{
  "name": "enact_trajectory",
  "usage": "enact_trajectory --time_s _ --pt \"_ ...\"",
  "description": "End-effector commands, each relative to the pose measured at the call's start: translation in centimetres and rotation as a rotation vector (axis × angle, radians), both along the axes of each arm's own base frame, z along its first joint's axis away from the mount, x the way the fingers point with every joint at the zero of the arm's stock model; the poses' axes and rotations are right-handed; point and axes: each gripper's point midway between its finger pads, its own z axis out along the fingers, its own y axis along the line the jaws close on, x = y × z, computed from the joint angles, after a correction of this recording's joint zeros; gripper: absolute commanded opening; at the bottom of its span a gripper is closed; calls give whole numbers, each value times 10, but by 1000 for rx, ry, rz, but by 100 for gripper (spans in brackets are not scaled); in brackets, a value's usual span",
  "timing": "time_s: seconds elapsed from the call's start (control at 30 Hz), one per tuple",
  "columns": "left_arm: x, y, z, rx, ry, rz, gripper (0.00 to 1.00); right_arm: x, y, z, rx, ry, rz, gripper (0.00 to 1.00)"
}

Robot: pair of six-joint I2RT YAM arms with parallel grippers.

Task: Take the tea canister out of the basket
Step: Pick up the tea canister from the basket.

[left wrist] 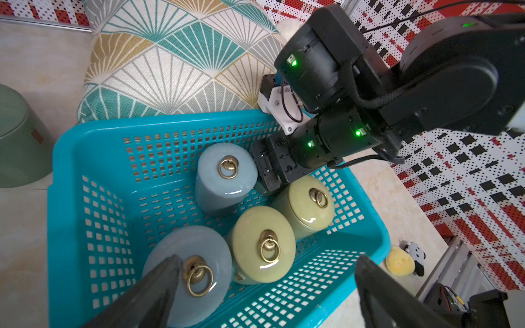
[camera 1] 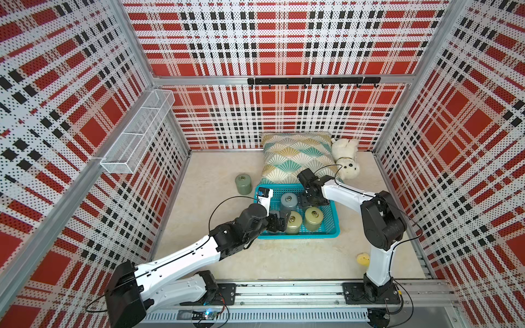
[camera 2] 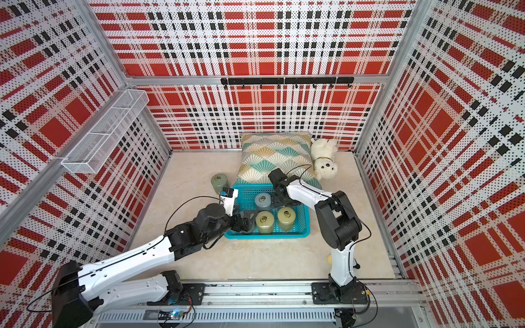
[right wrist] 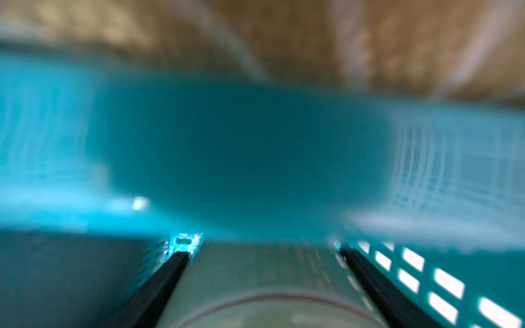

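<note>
Left wall: white wire-mesh rack. Dark-green canister stands upright on the table, outside the basket and just beside its far-left corner. Left gripper is over the near-left corner of the turquoise basket, jaws spread wide, holding nothing. In the left wrist view one finger overlaps the lid of a blue-grey canister below it, contact unclear. Also upright inside: second blue-grey canister toward the far wall, yellow-green canister and second yellow-green canister along the near wall. Right gripper is down in the basket's far-right part. The right wrist view is blurred and shows its fingers flanking a greenish canister; can't tell whether they're clamped on it. Behind the basket: patterned pillow, white plush dog. Yellow toy sits by the right arm's base.
</note>
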Motion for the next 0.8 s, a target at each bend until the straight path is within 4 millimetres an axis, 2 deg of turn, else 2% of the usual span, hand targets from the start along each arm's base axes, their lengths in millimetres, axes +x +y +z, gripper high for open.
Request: enact_trajectory --time_s 0.0,0.2,0.47,0.57,0.77 --pt "-1 -1 3 -4 -13 -3 99 3 5 26 30 -48 12 74" --pt "-1 -3 4 -9 -13 -7 99 -1 3 61 58 -95 9 68" --pt "-4 -4 8 -25 -13 -18 99 -5 -2 124 110 -193 -8 67" --pt "-5 -4 11 -37 -17 -24 99 -4 -15 141 95 -228 -38 67" --pt "-8 -5 15 -50 -22 -34 99 -4 -48 163 154 -258 -117 67"
